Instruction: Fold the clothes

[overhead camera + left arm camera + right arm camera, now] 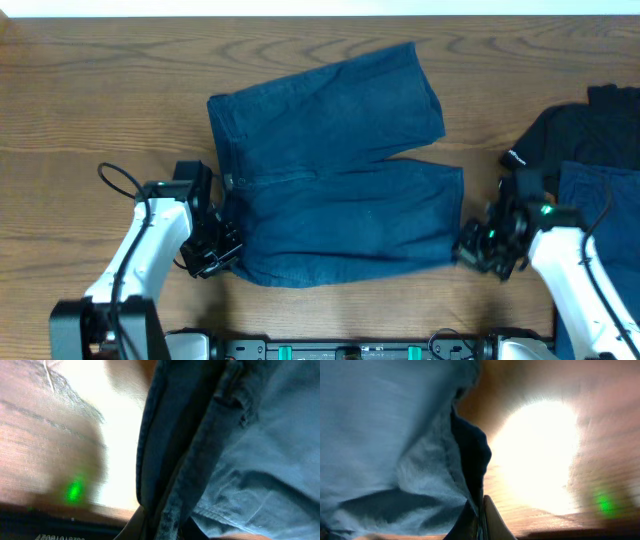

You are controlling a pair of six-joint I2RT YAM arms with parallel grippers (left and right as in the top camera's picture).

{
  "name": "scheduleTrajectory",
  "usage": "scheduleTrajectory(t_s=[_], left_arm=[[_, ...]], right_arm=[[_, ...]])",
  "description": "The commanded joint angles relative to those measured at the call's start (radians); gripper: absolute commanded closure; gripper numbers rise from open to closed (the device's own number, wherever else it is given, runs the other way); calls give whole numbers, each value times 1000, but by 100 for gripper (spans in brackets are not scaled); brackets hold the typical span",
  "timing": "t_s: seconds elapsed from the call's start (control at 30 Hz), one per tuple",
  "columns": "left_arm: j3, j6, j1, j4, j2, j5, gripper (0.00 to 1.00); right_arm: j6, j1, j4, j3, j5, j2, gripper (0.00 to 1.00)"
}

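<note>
Denim shorts [335, 200] spread flat on table [100, 100], no fold made yet. Left pincer [222, 255] closing on shorts' waistband corner — right pincer [470, 248] clamped on near leg hem. First fold pending.

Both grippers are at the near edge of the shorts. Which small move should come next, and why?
Probably raise both grippers a little, together. The left gripper is closing on the waistband corner, the right gripper is shut on the near leg's hem, and the denim shorts lie flat; lifting that edge lets it fold over the far leg.
</note>
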Motion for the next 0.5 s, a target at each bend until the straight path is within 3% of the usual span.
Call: scheduleTrajectory(t_s=[0.0, 0.13, 0.47], left_arm=[[57, 47, 5, -50, -80, 32, 87], [79, 46, 5, -109, -172, 32, 94], [100, 45, 5, -277, -363, 96, 94]], right_arm=[[-84, 8, -31, 139, 65, -1, 99], [-106, 8, -65, 255, 68, -1, 99], [-119, 8, -171, 491, 165, -1, 99]])
